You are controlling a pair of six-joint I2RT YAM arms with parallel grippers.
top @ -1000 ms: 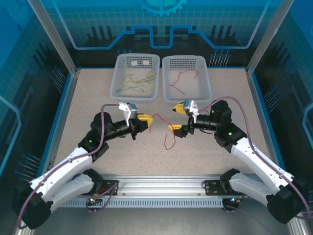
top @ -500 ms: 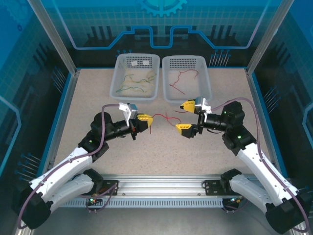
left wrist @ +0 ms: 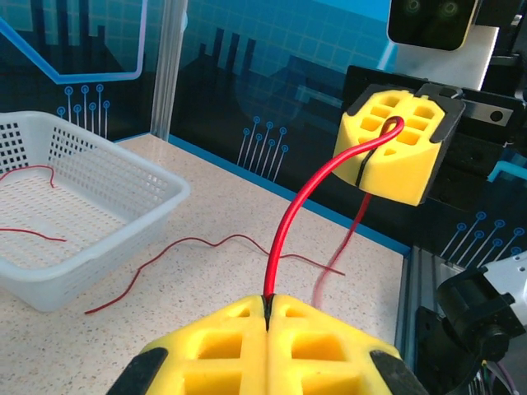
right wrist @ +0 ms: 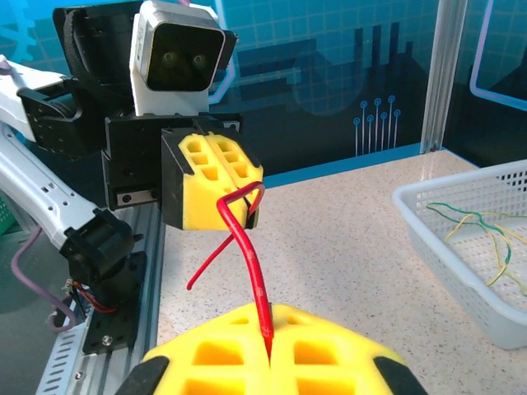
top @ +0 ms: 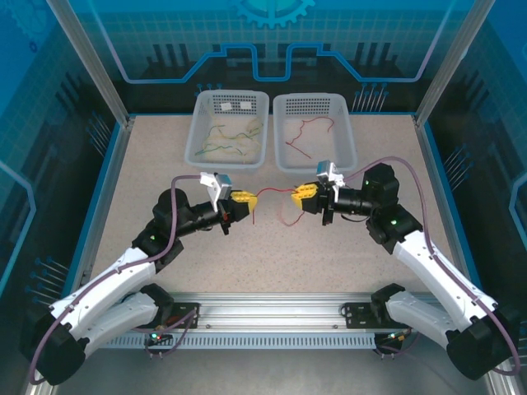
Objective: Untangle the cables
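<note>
- The left gripper (top: pixel 241 197) is clamped on a red cable (top: pixel 272 194).
- The right gripper (top: pixel 303 196) pinches the same cable, which is strung between them above the table (top: pixel 148 164).
- Yellow-green cables (top: pixel 233 136) lie in the left basket (top: pixel 196 123).

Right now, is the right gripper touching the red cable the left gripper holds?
Touching. In the left wrist view the red cable runs from the shut left gripper into the seam of the shut right gripper, pinched there.
</note>
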